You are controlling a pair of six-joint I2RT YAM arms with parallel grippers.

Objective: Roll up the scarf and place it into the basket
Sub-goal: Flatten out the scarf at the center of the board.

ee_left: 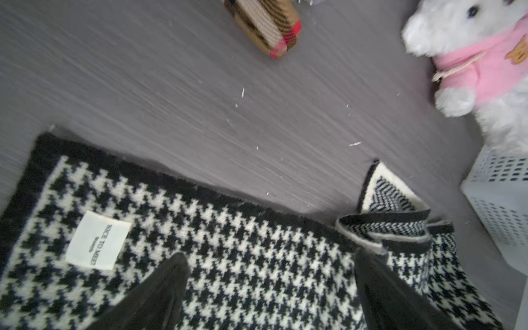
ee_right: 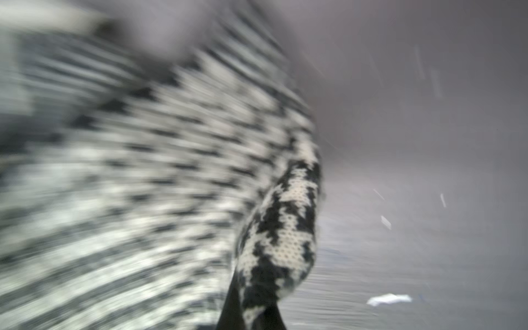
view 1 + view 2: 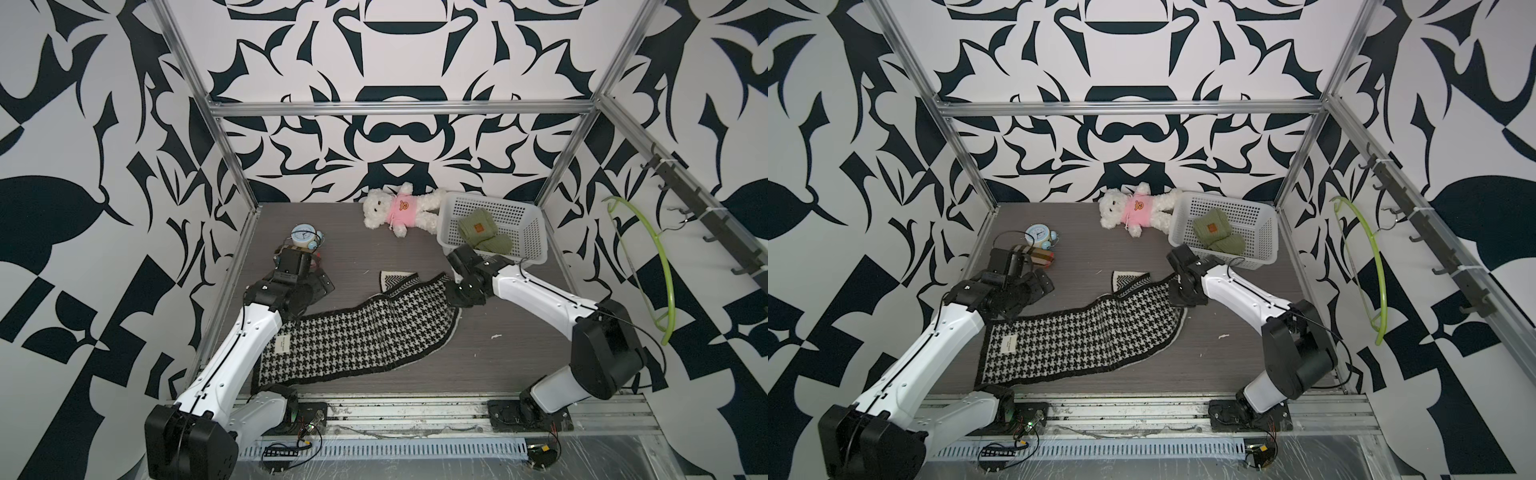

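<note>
Our right gripper (image 3: 455,297) pinches the upper-right end of the black-and-white houndstooth knit scarf (image 3: 353,328), which stretches diagonally toward lower left. Our left gripper (image 1: 271,291) hangs wide open above it.

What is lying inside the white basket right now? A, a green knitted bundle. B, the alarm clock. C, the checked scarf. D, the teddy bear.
A: a green knitted bundle sits inside the basket, while the teddy bear lies outside it and the alarm clock stands well away from it.
</note>
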